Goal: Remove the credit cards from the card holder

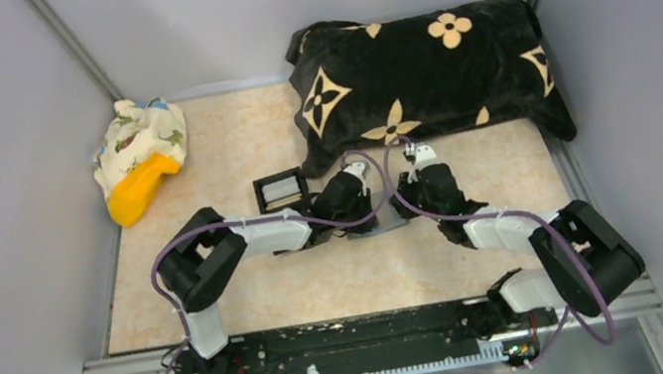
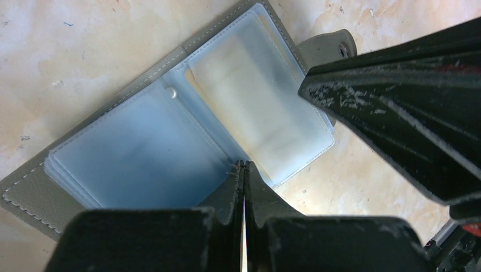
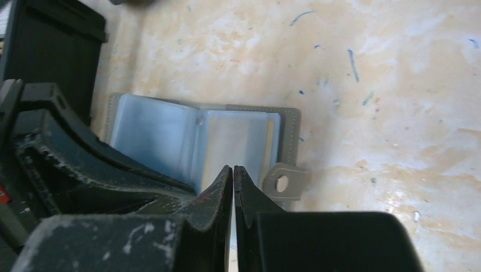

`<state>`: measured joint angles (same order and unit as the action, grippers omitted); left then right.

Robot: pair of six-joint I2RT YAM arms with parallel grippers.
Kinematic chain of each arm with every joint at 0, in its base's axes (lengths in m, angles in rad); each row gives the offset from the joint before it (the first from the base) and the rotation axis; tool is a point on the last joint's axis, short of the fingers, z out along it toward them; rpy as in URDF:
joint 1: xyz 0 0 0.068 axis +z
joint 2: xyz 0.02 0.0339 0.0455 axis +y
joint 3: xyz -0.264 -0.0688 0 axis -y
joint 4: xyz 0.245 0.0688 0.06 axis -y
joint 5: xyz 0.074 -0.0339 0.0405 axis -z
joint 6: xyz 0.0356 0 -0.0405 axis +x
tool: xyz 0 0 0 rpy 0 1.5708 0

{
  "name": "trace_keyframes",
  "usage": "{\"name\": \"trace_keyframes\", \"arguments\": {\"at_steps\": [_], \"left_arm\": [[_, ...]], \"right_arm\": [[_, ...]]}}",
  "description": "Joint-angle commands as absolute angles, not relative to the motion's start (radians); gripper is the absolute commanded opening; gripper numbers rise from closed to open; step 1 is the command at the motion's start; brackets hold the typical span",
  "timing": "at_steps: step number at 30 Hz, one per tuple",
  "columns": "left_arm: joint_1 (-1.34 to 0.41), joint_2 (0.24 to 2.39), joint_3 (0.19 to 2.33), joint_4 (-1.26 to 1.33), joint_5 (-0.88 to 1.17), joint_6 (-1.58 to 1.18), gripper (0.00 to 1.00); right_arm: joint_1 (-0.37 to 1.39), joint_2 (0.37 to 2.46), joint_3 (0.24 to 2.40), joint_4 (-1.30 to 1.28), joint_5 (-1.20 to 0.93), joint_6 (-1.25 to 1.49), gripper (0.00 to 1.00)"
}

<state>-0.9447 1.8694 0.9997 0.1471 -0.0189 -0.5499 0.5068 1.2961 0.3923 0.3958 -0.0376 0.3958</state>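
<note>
Bracing looks to be the point of this layout. The card holder (image 2: 142, 147) lies spread open and flat on the table (image 1: 324, 289) with its light-blue sleeves upward, so its pockets face the tools. We read the left gripper (image 2: 244, 164), fingers pressed fully together, as a hold-down. Its tips rest at one end of the holder's fold, which we judge would stop the holder sliding or flipping shut.

The right gripper (image 3: 233, 168) has its fingers all but together too. Its tips are down at the edge of the holder's cream-tinted leaf, just beside the holder's snap tab (image 3: 282, 182). That leaf shows a pale card (image 2: 255, 113) inside (likely the first to come out). We cannot tell whether those tips nip a sleeve or a card edge, since they hide the contact.

Both arms reach in low from opposite sides of the holder, forearms stretched out and wrists tipped down so the fingers converge on it. A black box (image 1: 281, 191) sits just beyond the holder's left side, and a patterned pillow (image 1: 420, 72) lies beyond its far side.
</note>
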Motion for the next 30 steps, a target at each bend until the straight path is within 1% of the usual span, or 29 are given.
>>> {"name": "trace_keyframes", "arguments": {"at_steps": [1, 11, 30], "left_arm": [[-0.947, 1.903, 0.964, 0.108, -0.016, -0.548, 0.00], [-0.945, 1.896, 0.961, 0.114, -0.020, -0.547, 0.00], [-0.945, 1.884, 0.956, 0.119, -0.018, -0.546, 0.00]], "right_arm": [[0.466, 1.289, 0.377, 0.426, -0.009, 0.413, 0.04], [0.402, 1.269, 0.333, 0.443, -0.046, 0.445, 0.03], [0.416, 1.377, 0.330, 0.524, -0.173, 0.419, 0.04]]}}
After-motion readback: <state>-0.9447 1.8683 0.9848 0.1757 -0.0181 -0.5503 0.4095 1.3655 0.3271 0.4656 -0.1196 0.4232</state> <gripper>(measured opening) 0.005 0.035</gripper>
